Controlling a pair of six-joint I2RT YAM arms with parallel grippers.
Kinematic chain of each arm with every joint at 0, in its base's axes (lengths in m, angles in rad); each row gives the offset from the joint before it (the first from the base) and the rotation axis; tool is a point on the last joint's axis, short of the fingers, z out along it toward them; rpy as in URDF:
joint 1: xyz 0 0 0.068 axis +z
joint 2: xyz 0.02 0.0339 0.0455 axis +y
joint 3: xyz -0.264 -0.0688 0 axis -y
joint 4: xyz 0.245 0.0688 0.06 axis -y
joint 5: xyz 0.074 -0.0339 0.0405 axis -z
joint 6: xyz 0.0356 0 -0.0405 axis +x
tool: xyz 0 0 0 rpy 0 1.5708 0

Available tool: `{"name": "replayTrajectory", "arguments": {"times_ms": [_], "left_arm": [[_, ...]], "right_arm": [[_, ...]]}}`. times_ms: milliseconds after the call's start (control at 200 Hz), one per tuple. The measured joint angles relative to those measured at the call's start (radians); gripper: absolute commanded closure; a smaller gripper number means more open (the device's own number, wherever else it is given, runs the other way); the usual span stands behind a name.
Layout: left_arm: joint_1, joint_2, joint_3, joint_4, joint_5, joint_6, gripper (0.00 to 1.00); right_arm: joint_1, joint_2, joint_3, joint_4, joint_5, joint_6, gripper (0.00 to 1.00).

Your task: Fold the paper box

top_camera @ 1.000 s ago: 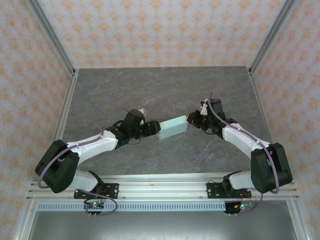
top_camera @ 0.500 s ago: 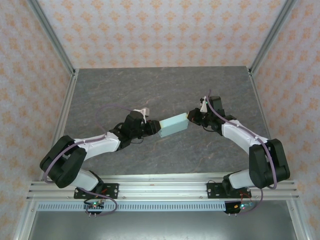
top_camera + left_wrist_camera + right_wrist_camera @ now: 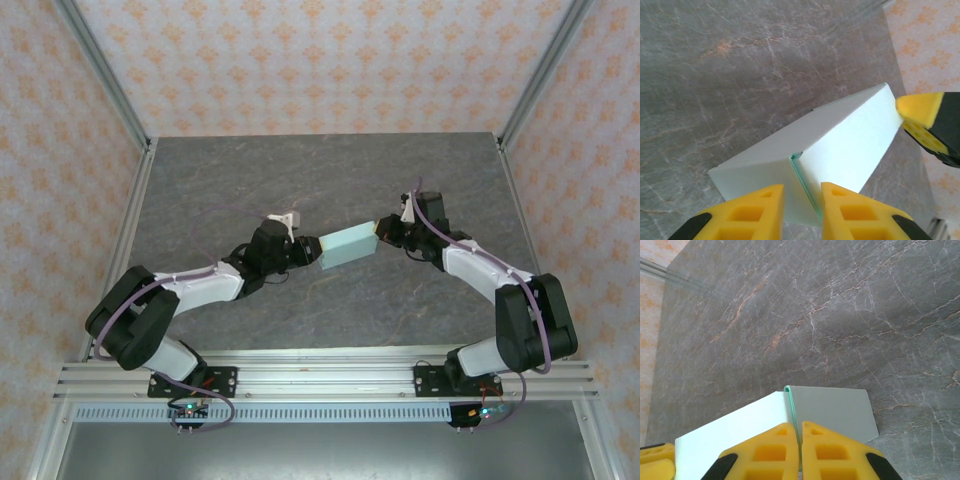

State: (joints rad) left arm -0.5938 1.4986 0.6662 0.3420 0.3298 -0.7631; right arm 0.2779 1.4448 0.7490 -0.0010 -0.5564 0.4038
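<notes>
Mint paper box (image 3: pixel 348 246) lies between my low, stretched arms: left gripper (image 3: pixel 312 254) is closing on its 8 o'clock end, right gripper (image 3: pixel 381 232) pinches its 2 o'clock flap; underside hidden.

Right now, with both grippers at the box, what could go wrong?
1. The box is held at one end by the right gripper; the left gripper is still closing on the other. If they pull apart, the thin card may tear or slip out.
2. The right gripper pinches only a thin edge beside a loose flap, so that grip might slide off.
</notes>
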Motion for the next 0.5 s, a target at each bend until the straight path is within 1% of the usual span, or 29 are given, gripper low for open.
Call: {"name": "replayTrajectory", "arguments": {"times_ms": [205, 320, 500], "left_arm": [[0.000, 0.004, 0.042, -0.070, -0.037, 0.011, 0.74], [0.000, 0.016, 0.077, -0.111, -0.060, 0.025, 0.73], [0.006, 0.044, 0.150, -0.190, -0.099, 0.054, 0.70]], "right_arm": [[0.000, 0.000, -0.005, 0.014, -0.009, 0.007, 0.93], [0.008, -0.011, 0.006, 0.010, -0.008, 0.011, 0.87], [0.014, 0.010, 0.065, -0.040, -0.011, 0.019, 0.85]]}}
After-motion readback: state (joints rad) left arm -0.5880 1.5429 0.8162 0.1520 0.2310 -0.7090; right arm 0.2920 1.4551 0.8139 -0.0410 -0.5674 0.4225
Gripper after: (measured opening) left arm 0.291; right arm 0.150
